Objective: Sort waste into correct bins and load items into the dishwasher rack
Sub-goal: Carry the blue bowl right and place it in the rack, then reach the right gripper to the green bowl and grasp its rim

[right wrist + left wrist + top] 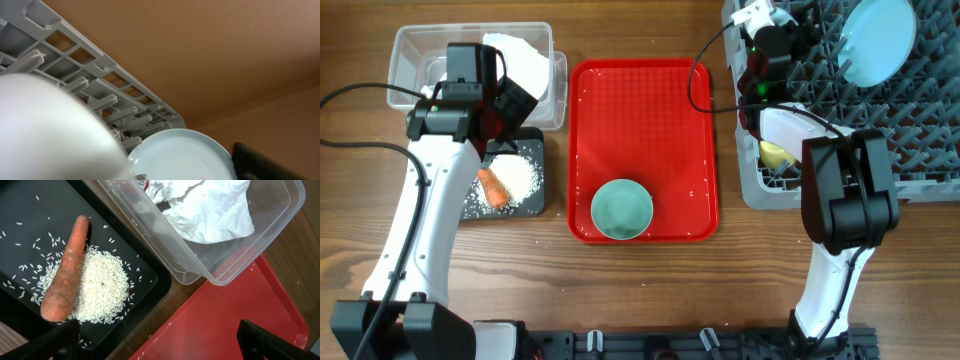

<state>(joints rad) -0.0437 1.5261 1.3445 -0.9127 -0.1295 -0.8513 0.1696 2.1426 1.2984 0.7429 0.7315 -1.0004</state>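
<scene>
My left gripper is open and empty, above the far edge of the black tray. The black tray holds an orange carrot and a pile of white rice. A crumpled white napkin lies in the clear tub. My right gripper is over the grey rack's far left corner, jaws apart. A blurred pale round thing hides its left finger. The light-blue plate stands in the rack.
The pale-green bowl sits at the front of the red tray, with a few loose rice grains around it. A small yellow cup lies in the rack's near left part, beside my right arm. Wooden table surrounds everything.
</scene>
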